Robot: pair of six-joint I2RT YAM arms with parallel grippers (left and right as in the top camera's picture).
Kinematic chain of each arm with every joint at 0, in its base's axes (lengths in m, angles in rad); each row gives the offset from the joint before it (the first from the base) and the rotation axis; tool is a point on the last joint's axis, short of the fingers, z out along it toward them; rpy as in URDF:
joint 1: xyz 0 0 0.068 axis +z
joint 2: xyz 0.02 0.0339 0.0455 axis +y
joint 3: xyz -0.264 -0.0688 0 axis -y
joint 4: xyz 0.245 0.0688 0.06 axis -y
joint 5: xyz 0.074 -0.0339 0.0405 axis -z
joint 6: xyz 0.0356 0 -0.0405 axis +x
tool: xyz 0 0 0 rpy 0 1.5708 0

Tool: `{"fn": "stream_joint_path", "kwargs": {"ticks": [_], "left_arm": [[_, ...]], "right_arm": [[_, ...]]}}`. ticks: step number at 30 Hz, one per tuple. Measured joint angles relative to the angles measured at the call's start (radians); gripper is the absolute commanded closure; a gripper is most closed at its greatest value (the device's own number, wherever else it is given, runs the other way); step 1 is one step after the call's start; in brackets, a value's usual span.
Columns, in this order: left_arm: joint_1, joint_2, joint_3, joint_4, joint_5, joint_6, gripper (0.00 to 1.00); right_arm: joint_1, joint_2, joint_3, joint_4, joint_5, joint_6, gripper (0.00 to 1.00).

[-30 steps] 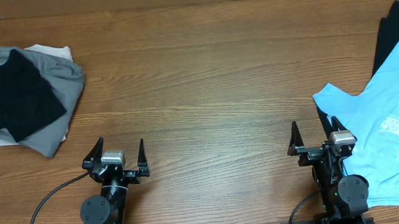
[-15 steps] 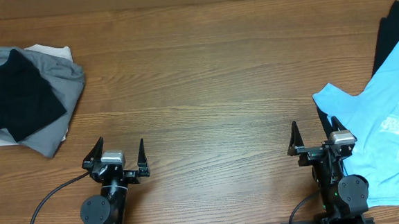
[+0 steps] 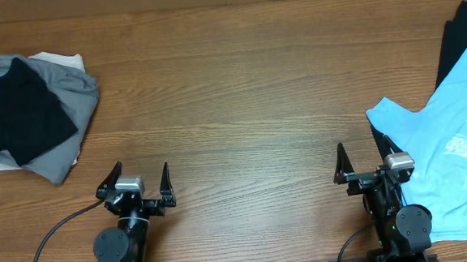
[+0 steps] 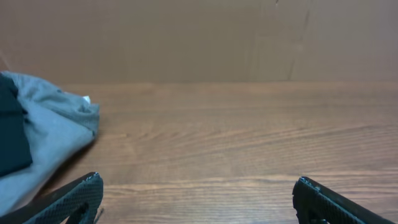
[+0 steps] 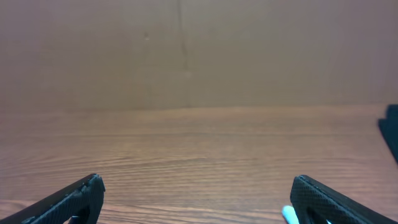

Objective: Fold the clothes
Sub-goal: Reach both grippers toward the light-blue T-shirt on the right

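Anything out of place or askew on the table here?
Nothing damaged or spilled. The light-blue T-shirt lies rumpled and slanted at the right edge, running out of view, partly over a black garment. At far left, black, grey and white clothes sit in a loose heap.

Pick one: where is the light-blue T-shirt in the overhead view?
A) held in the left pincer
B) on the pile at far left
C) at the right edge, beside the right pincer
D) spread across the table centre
C: the light-blue T-shirt lies at the right edge of the table, beside the open right pincer. The pile at far left shows only black, grey and white garments.
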Motion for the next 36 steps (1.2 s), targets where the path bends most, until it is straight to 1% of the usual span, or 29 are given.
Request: {"fn": "stream_joint_path", "kwargs": {"ticks": [3,6,9,11,12,13,14,15,18,19,20,21,24,27,29,32,33,34,36], "left_arm": [[0.000,0.005,0.075,-0.086,0.004,-0.006,0.00],[0.000,0.047,0.189,-0.141,0.004,-0.010,0.00],[0.000,0.129,0.311,-0.199,0.004,-0.011,0.00],[0.000,0.209,0.385,-0.235,0.004,-0.011,0.00],[0.000,0.254,0.419,-0.256,0.004,-0.013,0.00],[0.000,0.286,0.443,-0.267,0.004,-0.014,0.00],[0.000,0.357,0.491,-0.299,0.004,-0.015,0.00],[0.000,0.413,0.528,-0.332,0.004,-0.016,0.00],[0.000,0.587,0.629,-0.428,0.007,-0.018,0.00],[0.000,0.634,0.649,-0.445,0.007,-0.018,0.00],[0.000,0.673,0.663,-0.459,0.007,-0.018,0.00],[0.000,0.711,0.673,-0.467,0.008,-0.018,0.00],[0.000,0.792,0.683,-0.472,0.031,-0.020,0.00],[0.000,0.840,0.683,-0.472,0.060,-0.021,0.00],[0.000,0.872,0.684,-0.472,0.076,-0.021,0.00],[0.000,0.897,0.685,-0.471,0.083,-0.021,0.00],[0.000,0.901,0.685,-0.471,0.084,-0.021,0.00],[0.000,0.907,0.685,-0.471,0.086,-0.021,0.00],[0.000,0.915,0.685,-0.470,0.087,-0.021,0.00]], "right_arm": [[0.000,0.013,0.060,-0.047,0.049,0.010,0.00],[0.000,0.081,0.160,-0.069,0.085,0.010,0.00],[0.000,0.219,0.268,-0.087,0.114,0.017,0.00],[-0.001,0.331,0.333,-0.117,0.123,0.024,0.00],[-0.003,0.429,0.389,-0.156,0.129,0.028,0.00],[-0.004,0.478,0.419,-0.171,0.129,0.030,0.00],[-0.006,0.587,0.481,-0.213,0.131,0.033,0.00],[-0.008,0.644,0.514,-0.235,0.130,0.034,0.00],[-0.031,0.897,0.661,-0.336,0.113,0.036,0.00],[-0.043,0.999,0.712,-0.350,0.103,0.036,0.00],[-0.050,1.057,0.739,-0.357,0.091,0.036,0.00],[-0.055,1.132,0.768,-0.356,0.078,0.036,0.00],[-0.058,1.281,0.806,-0.327,0.038,0.036,0.00],[-0.061,1.390,0.809,-0.224,0.017,0.037,0.00],[-0.090,1.457,0.811,-0.139,0.017,0.036,0.02],[-0.172,1.532,0.817,-0.083,0.086,0.070,0.08],[-0.190,1.545,0.817,-0.083,0.098,0.073,0.09],[-0.222,1.569,0.817,-0.083,0.113,0.085,0.12],[-0.274,1.617,0.817,-0.085,0.137,0.097,0.14]]}}
